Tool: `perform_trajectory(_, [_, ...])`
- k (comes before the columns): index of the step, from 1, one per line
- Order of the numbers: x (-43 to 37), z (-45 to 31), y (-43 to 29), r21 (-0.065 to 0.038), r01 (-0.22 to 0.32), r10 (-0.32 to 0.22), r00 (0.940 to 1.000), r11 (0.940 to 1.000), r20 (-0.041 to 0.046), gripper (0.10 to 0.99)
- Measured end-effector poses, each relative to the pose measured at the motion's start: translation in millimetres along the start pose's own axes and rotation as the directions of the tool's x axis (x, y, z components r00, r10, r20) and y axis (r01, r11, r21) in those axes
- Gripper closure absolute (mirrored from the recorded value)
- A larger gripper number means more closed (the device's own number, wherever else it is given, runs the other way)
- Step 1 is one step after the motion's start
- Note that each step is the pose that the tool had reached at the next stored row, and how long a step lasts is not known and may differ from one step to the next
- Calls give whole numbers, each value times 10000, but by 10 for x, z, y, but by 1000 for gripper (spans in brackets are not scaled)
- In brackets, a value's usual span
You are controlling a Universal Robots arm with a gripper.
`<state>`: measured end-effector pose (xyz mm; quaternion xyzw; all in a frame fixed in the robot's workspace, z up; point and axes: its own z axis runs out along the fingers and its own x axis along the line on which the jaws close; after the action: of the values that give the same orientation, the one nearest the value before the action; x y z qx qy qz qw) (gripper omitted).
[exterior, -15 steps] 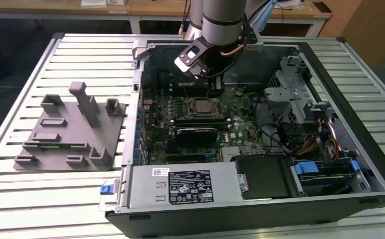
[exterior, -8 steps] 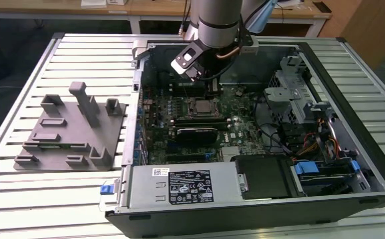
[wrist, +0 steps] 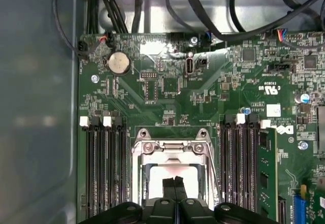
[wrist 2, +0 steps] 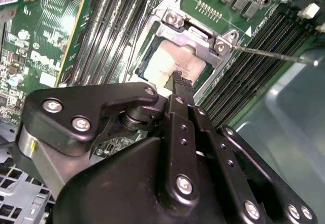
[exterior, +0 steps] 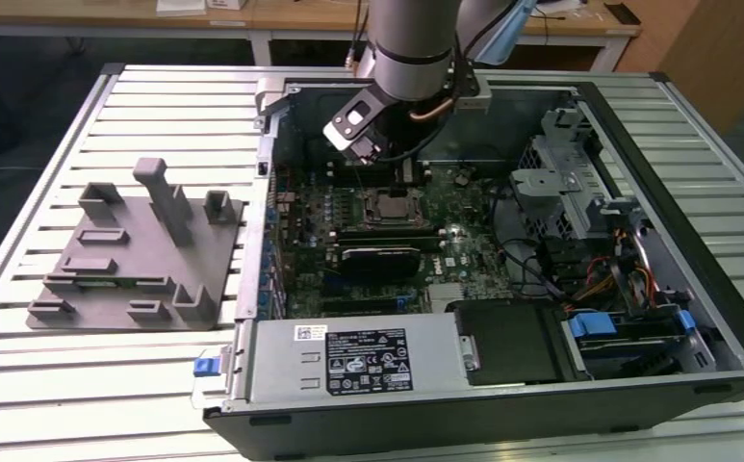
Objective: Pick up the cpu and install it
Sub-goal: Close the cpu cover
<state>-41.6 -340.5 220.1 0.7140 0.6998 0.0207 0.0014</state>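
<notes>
My fingers [wrist: 175,182] are pressed together, tip against tip, with only a thin dark seam between them and nothing held in them. They hang inside the open computer case [exterior: 718,289], low over the motherboard [wrist: 177,92].

The cpu [wrist: 157,176] lies flat in its socket straight beneath my tips, a pale square face set inside the metal socket frame [wrist 2: 195,31]. In the second wrist view my tips cross the near edge of that square; whether they rest on it or hover just above it I cannot tell. The chip is square, so it has no long axis. Its edges run with the frame and with the memory slots [wrist: 101,168] that stand on either side of the socket. The seam between my fingers runs along the same line as those slots. To me the chip looks seated, so I judge the placing done or close to it.

Room is tight sideways: the slots flank the socket closely, and the thin retention lever [wrist 2: 274,54] reaches out from one corner of the frame. A bundle of black cables [wrist: 203,10] hangs at the board's far edge. Straight up is open. On the exterior view's left, well apart from the case, the grey fixture plate [exterior: 141,250] stands on the slatted worktop [exterior: 38,144].
</notes>
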Motion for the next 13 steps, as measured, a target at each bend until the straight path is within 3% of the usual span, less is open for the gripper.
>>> perform_trajectory(7, [0, 4, -6, 2, 37, -37, 10000, 10000, -1, 980])
perform_trajectory(13, [0, 5, -6, 26, 944, -944, 9955, 9955, 8, 980])
